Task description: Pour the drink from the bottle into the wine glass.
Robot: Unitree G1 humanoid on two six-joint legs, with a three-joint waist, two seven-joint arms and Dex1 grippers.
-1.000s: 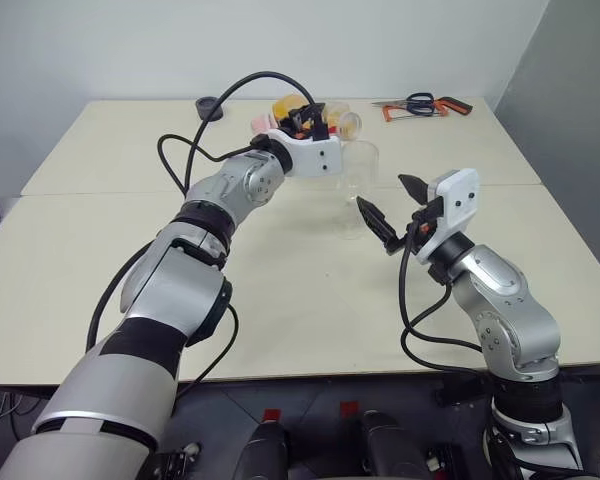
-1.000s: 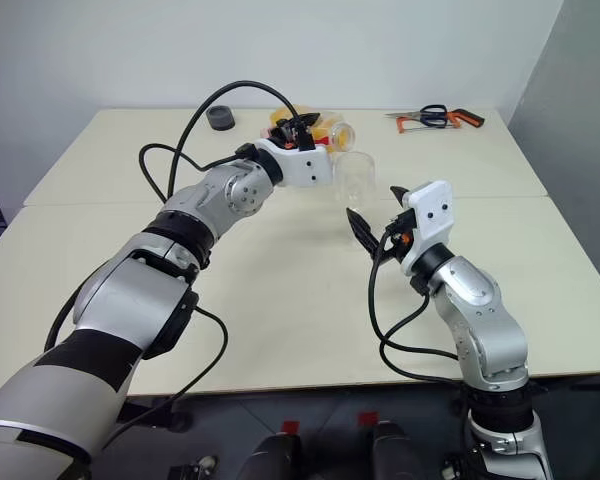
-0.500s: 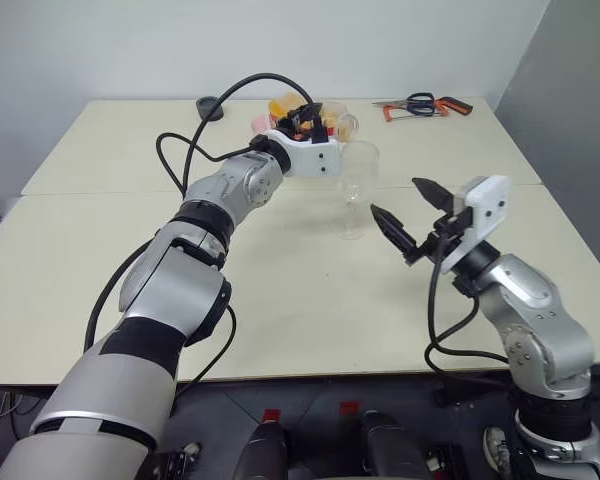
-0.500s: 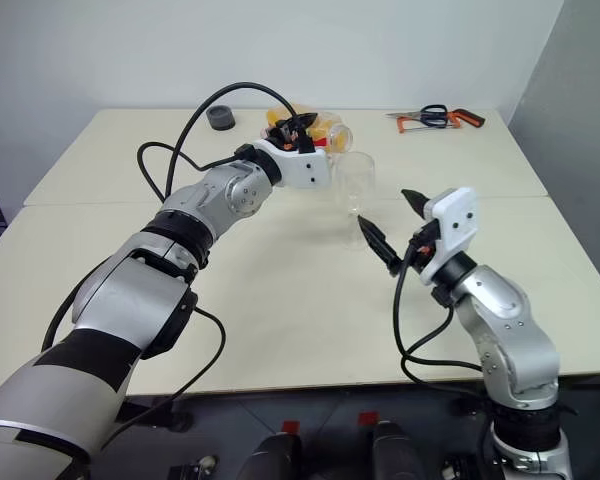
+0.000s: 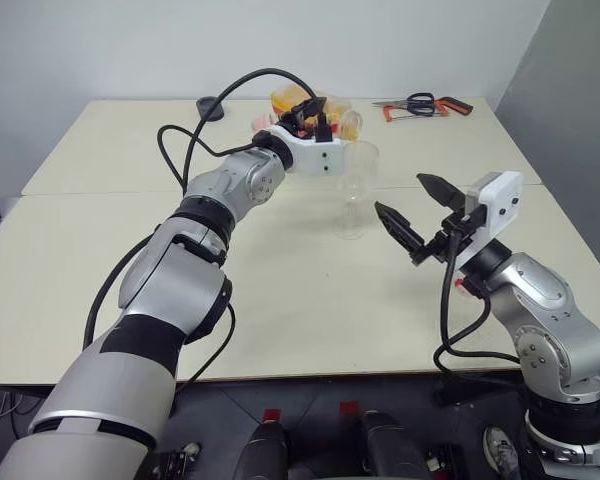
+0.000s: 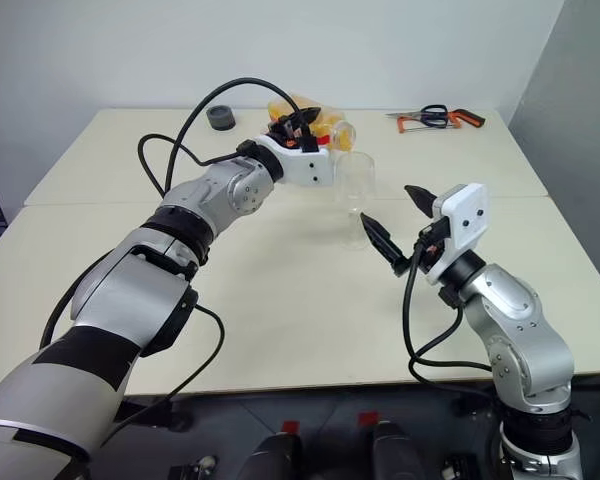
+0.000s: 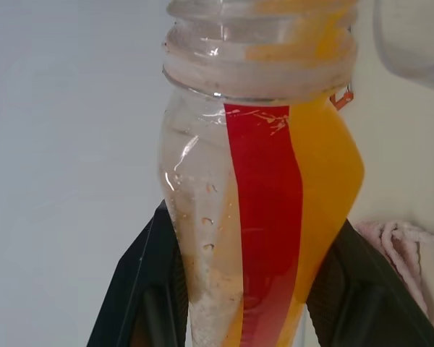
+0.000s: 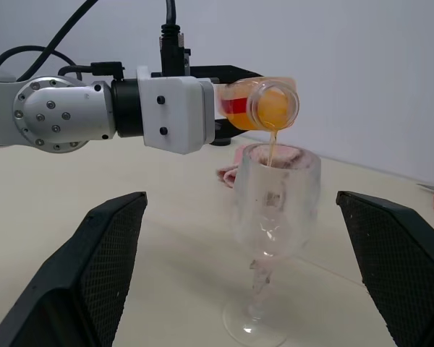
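My left gripper (image 5: 308,116) is shut on the bottle (image 7: 264,217), a clear one with a red label. It holds the bottle on its side, with the open mouth just above the rim of the wine glass (image 5: 355,178). A thin stream of the orange drink (image 8: 272,148) runs from the mouth into the bowl of the wine glass (image 8: 275,195). The rest of the drink (image 7: 325,188) lies along the lower side of the bottle. The glass stands upright on the table. My right gripper (image 5: 400,195) hangs open to the right of the glass, apart from it, with nothing between its fingers.
A pink cloth (image 5: 263,122) lies behind the left gripper. Orange-handled tools and scissors (image 5: 420,104) lie at the back right, and a small black round thing (image 5: 211,106) sits at the back left. The beige table (image 5: 280,270) runs on well behind the right arm, to the wall.
My right gripper has drawn back from the glass, to the right and nearer to me, still open. The left gripper has kept the bottle over the glass.
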